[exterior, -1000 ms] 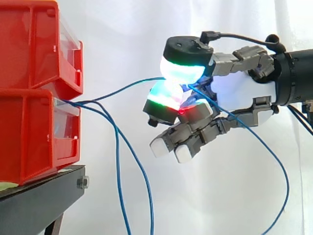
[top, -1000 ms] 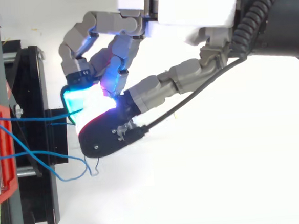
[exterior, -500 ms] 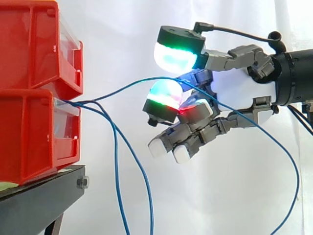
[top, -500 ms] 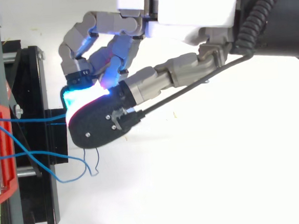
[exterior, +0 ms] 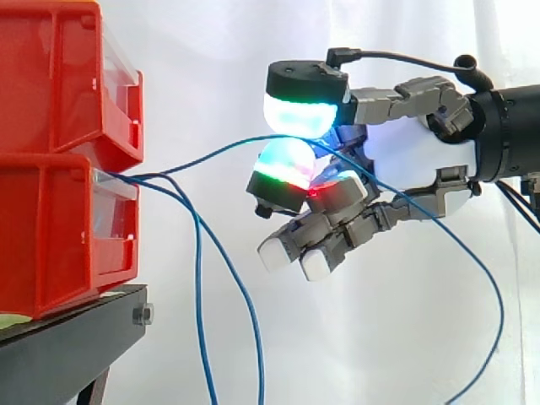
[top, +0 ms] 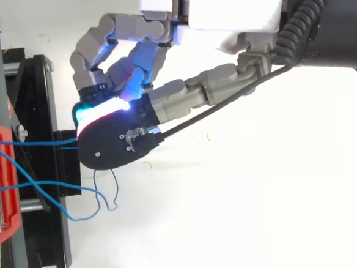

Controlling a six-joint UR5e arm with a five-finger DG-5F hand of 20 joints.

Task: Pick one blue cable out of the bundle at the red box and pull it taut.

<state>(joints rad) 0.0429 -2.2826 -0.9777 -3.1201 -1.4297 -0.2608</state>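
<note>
Beside red bins | side: blue cable crosses hand | top: crossing hidden

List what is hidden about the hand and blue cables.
- Side view: blue cables run off the bottom edge; ends unseen.
- Top view: the hand covers the cable beneath it.
- Side view: the red box wall hides where the cables start.
- Side view: glow blurs whether the hand grips.

Side view: level, close, facing white curtain. Top view: overhead, close. Shared: hand, red bins, blue cables.
</note>
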